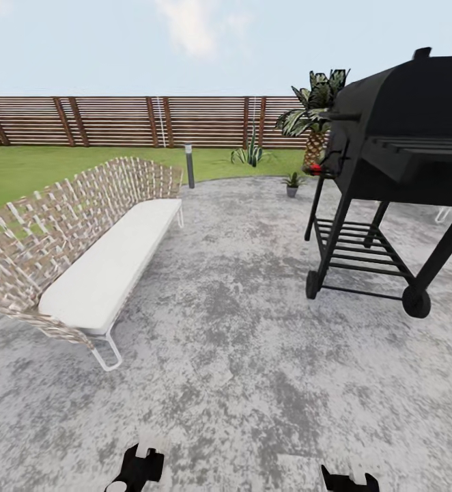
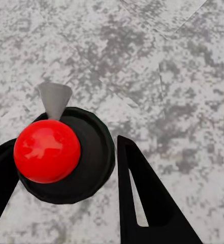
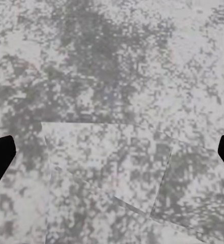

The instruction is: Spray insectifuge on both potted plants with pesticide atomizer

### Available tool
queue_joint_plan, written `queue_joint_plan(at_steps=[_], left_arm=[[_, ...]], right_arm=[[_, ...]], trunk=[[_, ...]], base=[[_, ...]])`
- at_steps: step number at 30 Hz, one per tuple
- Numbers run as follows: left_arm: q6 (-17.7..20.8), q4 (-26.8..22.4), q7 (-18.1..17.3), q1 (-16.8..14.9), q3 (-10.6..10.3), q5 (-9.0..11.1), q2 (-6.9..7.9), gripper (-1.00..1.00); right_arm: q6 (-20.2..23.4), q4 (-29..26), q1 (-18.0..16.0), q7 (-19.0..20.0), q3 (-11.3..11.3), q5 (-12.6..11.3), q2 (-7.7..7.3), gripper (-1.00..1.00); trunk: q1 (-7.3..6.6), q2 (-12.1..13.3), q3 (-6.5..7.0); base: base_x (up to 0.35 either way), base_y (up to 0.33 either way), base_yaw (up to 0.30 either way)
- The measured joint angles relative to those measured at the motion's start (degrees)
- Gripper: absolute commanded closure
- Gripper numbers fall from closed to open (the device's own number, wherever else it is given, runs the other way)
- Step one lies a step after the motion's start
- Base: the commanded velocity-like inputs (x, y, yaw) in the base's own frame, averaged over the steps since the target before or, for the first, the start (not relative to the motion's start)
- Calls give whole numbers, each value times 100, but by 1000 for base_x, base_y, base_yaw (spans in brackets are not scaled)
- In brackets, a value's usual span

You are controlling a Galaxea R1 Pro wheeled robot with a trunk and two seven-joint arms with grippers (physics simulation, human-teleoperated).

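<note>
Left hand [image 2: 66, 198] pinches the pesticide atomizer [image 2: 61, 152] over grey paving [image 1: 239, 355]: dark round body, glossy red ball top, grey cone nozzle; right hand [image 3: 112, 157] spread wide; one potted plant [image 1: 293, 182] near the grill [image 1: 390, 171].

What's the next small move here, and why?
Probably drive forward across the paving toward the small potted plant by the grill. The left gripper looks shut on the atomizer, red top between its fingers, while the plant sits far off near the lawn edge, too distant to spray. The right gripper is open.
</note>
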Motion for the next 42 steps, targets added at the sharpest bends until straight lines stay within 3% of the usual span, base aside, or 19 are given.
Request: queue_joint_plan(at_steps=[42], left_arm=[[0,0,0,-2,0,0,-3,100]], right_arm=[[0,-6,0,6,0,0,8,-100]], trunk=[[0,0,0]], base=[[339,0,0]])
